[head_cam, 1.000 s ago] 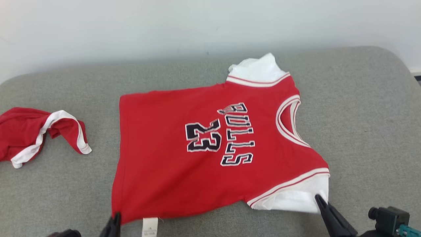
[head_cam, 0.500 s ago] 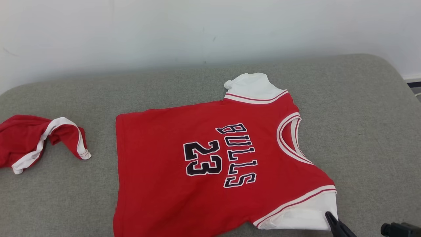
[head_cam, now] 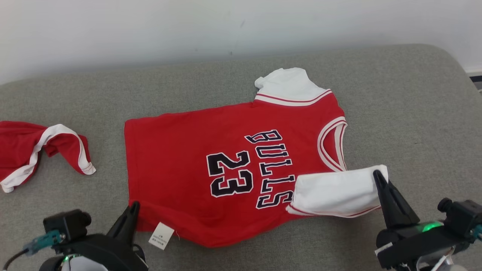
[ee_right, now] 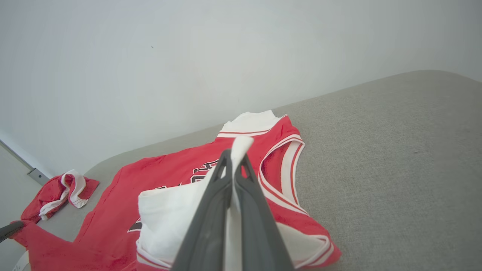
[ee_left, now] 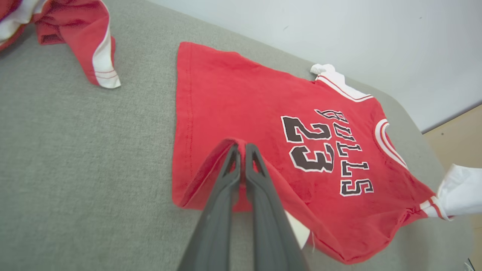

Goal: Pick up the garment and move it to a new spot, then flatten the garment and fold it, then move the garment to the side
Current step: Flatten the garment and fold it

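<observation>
The red jersey (head_cam: 180,150) lies spread on the grey cushion (head_cam: 414,113), just ahead of both end effectors. Its hem corner (ee_left: 209,169) is pinched by the left end effector (ee_left: 241,147), its white sleeve (head_cam: 335,190) by the right end effector (head_cam: 377,176). Folding is judged the step in hand; next, both held edges should be carried forward evenly.

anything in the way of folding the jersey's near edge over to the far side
Nothing visible. The left end effector and right end effector grip the jersey by its near edge; the other red garment lies apart at the left.
</observation>
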{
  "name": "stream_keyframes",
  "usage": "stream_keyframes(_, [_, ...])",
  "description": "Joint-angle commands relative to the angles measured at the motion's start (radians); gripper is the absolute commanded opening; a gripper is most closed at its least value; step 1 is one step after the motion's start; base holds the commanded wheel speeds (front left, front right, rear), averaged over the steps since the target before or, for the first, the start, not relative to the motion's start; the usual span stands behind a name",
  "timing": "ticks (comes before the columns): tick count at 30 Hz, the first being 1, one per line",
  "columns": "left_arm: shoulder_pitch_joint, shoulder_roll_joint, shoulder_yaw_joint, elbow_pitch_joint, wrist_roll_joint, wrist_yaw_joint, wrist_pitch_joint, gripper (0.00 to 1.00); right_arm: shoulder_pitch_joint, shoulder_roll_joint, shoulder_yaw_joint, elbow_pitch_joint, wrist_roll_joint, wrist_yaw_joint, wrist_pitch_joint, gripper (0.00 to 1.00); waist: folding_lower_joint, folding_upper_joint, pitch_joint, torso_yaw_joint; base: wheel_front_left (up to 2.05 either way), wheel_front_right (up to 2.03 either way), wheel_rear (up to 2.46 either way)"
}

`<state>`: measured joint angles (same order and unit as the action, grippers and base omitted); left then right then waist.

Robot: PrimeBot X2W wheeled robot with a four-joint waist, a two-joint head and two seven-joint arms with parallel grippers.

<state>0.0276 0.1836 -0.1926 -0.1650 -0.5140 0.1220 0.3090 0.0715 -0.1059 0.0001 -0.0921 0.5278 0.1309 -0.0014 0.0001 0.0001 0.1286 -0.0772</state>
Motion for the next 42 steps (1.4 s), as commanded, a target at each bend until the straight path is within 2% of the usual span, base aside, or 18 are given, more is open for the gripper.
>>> stream_keyframes(1, [-0.063,-0.006,-0.001,0.046,-0.012,-0.012,0.003,0.0,-0.061,-0.032,0.011,0.047,-0.008,0.0,-0.039,0.0,-0.0001,-0.0001,0.021,0.008,0.0,0.0,0.0])
stream_keyframes(6, [-0.161,-0.009,0.0,0.156,-0.032,-0.034,0.016,0.0,-0.177,-0.073,0.058,0.15,0.005,0.0,-0.101,0.0,-0.0001,-0.0001,0.047,0.015,0.0,0.0,0.0])
stream_keyframes(14, [-0.276,-0.007,0.009,0.312,-0.026,-0.036,-0.004,0.0,-0.392,-0.182,0.231,0.36,0.04,0.0,-0.19,0.0,-0.0001,-0.0001,0.099,0.023,0.0,0.0,0.0])
stream_keyframes(22, [-0.308,-0.029,-0.005,0.363,-0.041,-0.054,-0.024,0.0,-0.531,-0.283,0.39,0.502,0.106,0.0,-0.25,0.0,-0.0001,-0.0001,0.142,0.051,0.0,0.0,0.0])
stream_keyframes(28, [-0.319,-0.036,-0.011,0.398,-0.049,-0.059,-0.037,0.0,-0.584,-0.304,0.449,0.588,0.171,0.0,-0.263,0.0,-0.0001,-0.0001,0.158,0.063,0.0,0.0,0.0])
stream_keyframes(29, [-0.322,-0.038,-0.011,0.402,-0.052,-0.061,-0.04,0.0,-0.59,-0.305,0.456,0.601,0.18,0.0,-0.264,0.27,-0.0001,-0.0001,0.159,0.065,0.0,0.0,0.0])
stream_keyframes(30, [-0.324,-0.041,-0.009,0.403,-0.051,-0.064,-0.052,0.0,-0.596,-0.302,0.454,0.608,0.194,0.0,-0.265,0.46,-0.0001,-0.0001,0.159,0.066,0.0,0.0,0.0])
stream_keyframes(31, [-0.323,-0.042,-0.008,0.407,-0.05,-0.069,-0.057,0.88,-0.599,-0.296,0.448,0.613,0.204,0.0,-0.265,1.0,-0.0001,-0.0001,0.159,0.067,0.0,0.0,0.0])
stream_keyframes(32, [-0.321,-0.042,-0.009,0.409,-0.048,-0.069,-0.067,1.0,-0.597,-0.296,0.438,0.615,0.205,0.0,-0.265,1.0,-0.0001,-0.0001,0.158,0.066,0.0,0.0,0.0])
stream_keyframes(37, [-0.311,-0.052,0.019,0.393,-0.03,-0.049,-0.172,1.0,-0.544,-0.263,0.341,0.568,0.176,0.0,-0.264,1.0,-0.0001,-0.0001,0.148,0.059,0.0,0.0,0.0])
stream_keyframes(42, [-0.273,-0.042,0.039,0.358,0.043,-0.003,-0.331,1.0,-0.456,-0.216,0.214,0.484,0.053,0.0,-0.264,1.0,-0.0001,-0.0001,0.119,0.044,0.0,0.0,0.0])
